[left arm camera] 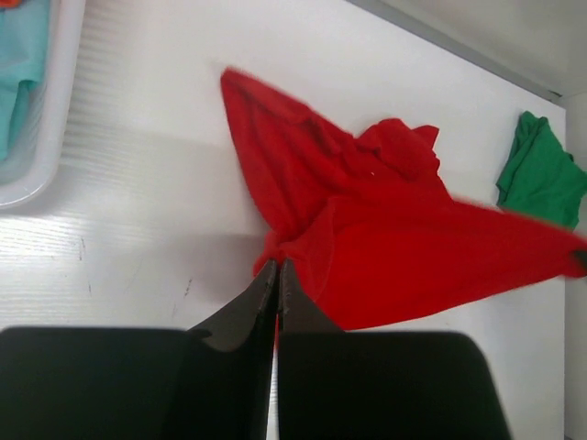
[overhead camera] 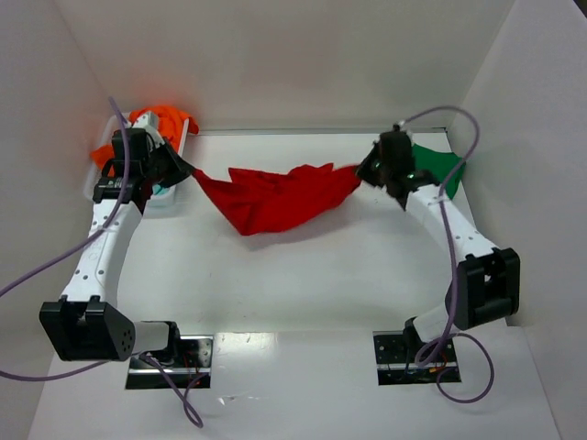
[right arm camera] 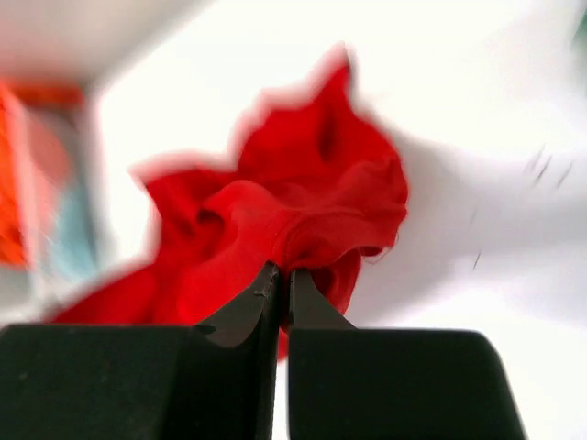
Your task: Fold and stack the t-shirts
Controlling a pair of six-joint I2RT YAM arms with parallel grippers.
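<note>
Your left fingers (left arm camera: 275, 275) and right fingers (right arm camera: 279, 280) each clamp the red t-shirt (overhead camera: 275, 197) near the counter's (overhead camera: 303, 284) far edge; stretch too hard and a bunched pinch could slip.

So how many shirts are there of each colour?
red shirt: 1
green shirt: 1
orange shirt: 1
teal shirt: 1
Total: 4

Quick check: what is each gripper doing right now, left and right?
Left gripper: closed, holding one end of the red shirt.
Right gripper: closed, holding the other end of it.
</note>
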